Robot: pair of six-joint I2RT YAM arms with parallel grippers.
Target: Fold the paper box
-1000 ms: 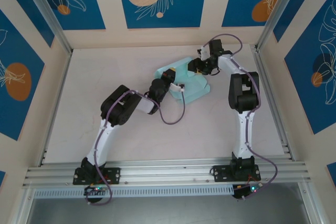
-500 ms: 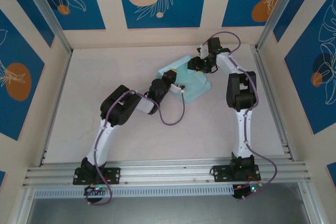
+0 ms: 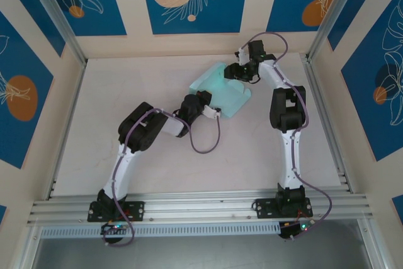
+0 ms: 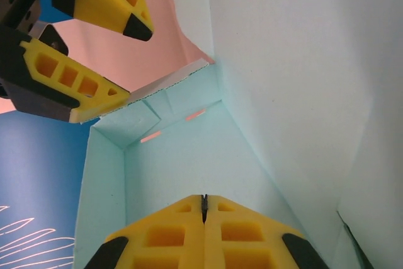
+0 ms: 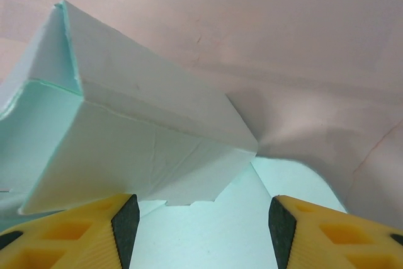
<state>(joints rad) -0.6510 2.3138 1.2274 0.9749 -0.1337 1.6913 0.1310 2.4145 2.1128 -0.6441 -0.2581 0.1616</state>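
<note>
The paper box (image 3: 228,96) is pale light-blue card, partly raised into walls, lying at the back middle of the table. My left gripper (image 3: 216,114) is shut at its near edge. In the left wrist view the gripper (image 4: 203,201) rests with closed tips on the box's inner floor (image 4: 189,155), holding nothing. My right gripper (image 3: 232,72) is open at the box's far edge. In the left wrist view the right gripper's yellow fingers (image 4: 75,86) stand apart above a wall. In the right wrist view the open gripper (image 5: 198,222) straddles flat card below a folded-up panel (image 5: 145,137).
The pale table (image 3: 126,99) has free room to the left and in front of the box. A purple cable (image 3: 203,148) loops from the left arm. Aluminium rails (image 3: 201,206) run along the near edge, and the enclosure walls (image 3: 189,45) stand close behind.
The right gripper has moved back toward the far wall, along the box's far edge. The left gripper has slipped slightly nearer, and the box has shifted and changed shape a little.
</note>
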